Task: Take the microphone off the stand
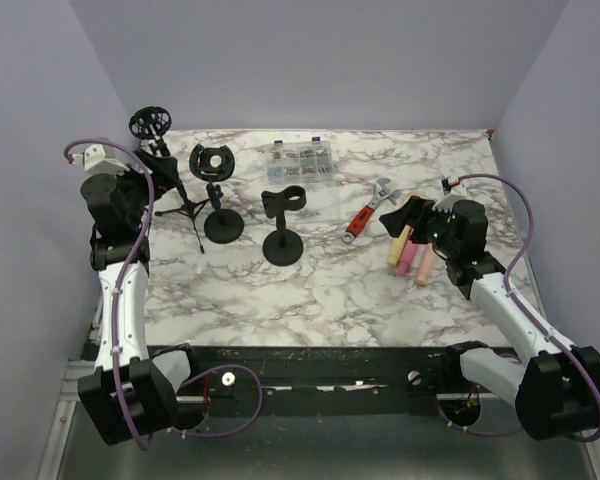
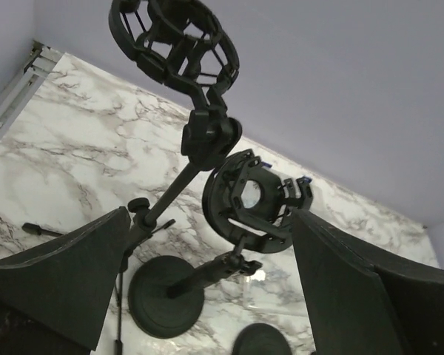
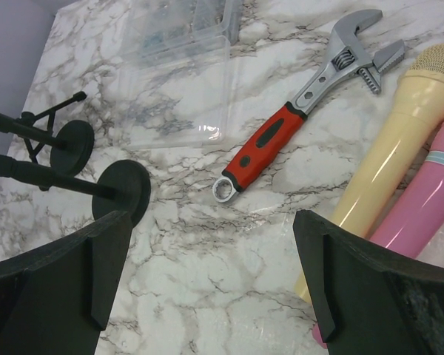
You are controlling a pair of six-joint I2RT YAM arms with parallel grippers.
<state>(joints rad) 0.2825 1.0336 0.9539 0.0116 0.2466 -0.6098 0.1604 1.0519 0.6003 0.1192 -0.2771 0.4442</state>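
Note:
Three black stands are at the back left: a tripod stand with a shock mount (image 1: 150,122), a round-base stand with a shock mount (image 1: 212,165) and a round-base stand with a clip (image 1: 283,200). None holds a microphone. A yellow microphone (image 1: 398,247), a pink one (image 1: 408,257) and a peach one (image 1: 423,266) lie on the table at the right. My left gripper (image 1: 160,172) is open and empty beside the tripod stand; its wrist view shows both shock mounts (image 2: 174,41) (image 2: 251,200). My right gripper (image 1: 412,210) is open and empty over the microphones' far ends (image 3: 388,148).
A red-handled adjustable wrench (image 1: 365,215) lies left of the microphones, also in the right wrist view (image 3: 296,126). A clear plastic box (image 1: 300,158) of small parts sits at the back middle. Purple walls close in the marble table (image 1: 280,300) on three sides.

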